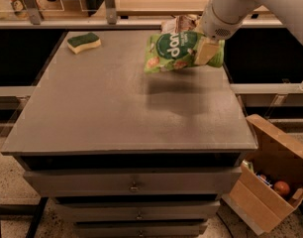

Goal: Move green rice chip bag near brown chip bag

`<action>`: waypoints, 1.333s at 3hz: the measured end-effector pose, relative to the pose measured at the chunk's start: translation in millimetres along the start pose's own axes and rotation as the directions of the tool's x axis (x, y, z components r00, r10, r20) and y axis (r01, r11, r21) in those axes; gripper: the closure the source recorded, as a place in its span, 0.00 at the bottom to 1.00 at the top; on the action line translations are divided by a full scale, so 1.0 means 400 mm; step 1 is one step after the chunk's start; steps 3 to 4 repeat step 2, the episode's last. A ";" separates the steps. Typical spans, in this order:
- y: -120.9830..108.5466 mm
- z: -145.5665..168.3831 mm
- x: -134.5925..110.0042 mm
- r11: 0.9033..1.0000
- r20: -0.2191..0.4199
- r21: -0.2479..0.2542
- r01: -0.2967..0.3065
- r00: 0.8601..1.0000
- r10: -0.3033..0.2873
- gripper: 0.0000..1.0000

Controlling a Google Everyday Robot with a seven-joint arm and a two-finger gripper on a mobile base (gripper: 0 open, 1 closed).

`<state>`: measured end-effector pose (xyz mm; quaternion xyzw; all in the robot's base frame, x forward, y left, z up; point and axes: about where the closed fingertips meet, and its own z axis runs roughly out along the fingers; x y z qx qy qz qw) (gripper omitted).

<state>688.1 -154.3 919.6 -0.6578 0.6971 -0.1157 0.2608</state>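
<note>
Green rice chip bag (pixel 174 49) hangs at far right, gripper (pixel 205 49) letting go of its right end; set down carelessly, it could land on the brown chip bag (pixel 181 23) behind.

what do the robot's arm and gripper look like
The arm is a thick, smooth, white rounded tube ending in a pale grey cylindrical wrist. The gripper, above the far right of the table at the green rice chip bag, shows one flat cream-tan finger. No cables or markings visible.
</note>
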 end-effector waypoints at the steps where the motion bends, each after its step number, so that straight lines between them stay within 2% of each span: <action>1: 0.002 0.004 -0.001 1.000 0.000 -0.003 0.001 1.000 -0.001 0.00; 4: 0.002 0.005 -0.001 1.000 0.000 -0.003 0.001 1.000 -0.001 0.00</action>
